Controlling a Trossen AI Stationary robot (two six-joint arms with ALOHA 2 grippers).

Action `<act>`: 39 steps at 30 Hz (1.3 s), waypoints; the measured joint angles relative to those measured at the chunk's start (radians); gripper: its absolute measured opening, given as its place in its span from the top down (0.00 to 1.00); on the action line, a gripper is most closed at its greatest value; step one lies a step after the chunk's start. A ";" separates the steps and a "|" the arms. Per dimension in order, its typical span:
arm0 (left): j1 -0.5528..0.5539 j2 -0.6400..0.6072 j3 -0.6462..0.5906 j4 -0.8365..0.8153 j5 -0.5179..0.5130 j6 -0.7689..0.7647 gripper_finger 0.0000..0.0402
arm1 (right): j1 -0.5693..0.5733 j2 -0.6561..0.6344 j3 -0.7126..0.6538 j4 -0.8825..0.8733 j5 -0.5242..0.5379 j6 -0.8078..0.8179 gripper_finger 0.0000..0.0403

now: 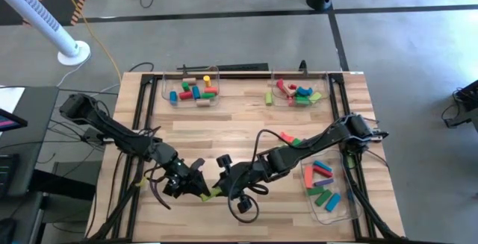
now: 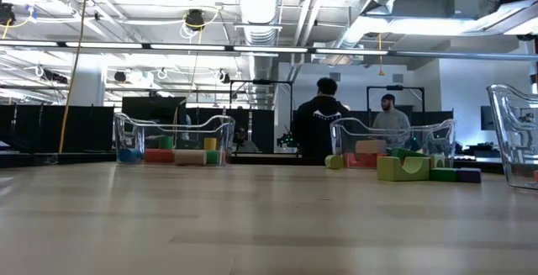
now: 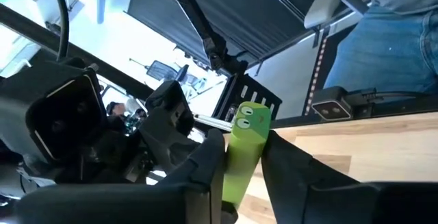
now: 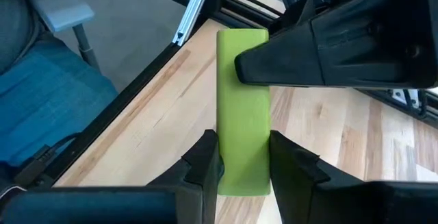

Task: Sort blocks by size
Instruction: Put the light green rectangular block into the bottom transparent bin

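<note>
Two grippers (image 1: pixel 196 186) (image 1: pixel 224 186), one green block (image 4: pixel 242 121)

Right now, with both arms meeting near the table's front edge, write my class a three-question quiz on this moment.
1. True or false: the long green block is gripped by both the left gripper and the right gripper.
2. How many clear trays hold blocks? A) one B) two C) three
3. Fill in: the tray beside the right arm's side holds long blocks in blue, red, purple and ____.

Key: 1 true, each gripper's fingers press one end of it. 2 C: back left tray, back right tray and the right-side one. 3 green.
</note>
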 joint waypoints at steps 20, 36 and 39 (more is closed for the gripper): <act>-0.003 0.001 -0.002 -0.026 0.015 -0.028 0.86 | 0.000 -0.028 0.000 -0.052 0.023 0.011 0.52; 0.057 -0.090 -0.002 0.099 -0.212 -0.208 0.86 | 0.151 -0.085 0.000 -0.369 0.708 0.106 0.44; 0.095 -0.111 -0.003 0.127 -0.197 -0.274 0.86 | 0.183 -0.085 0.000 -0.341 0.779 0.106 0.45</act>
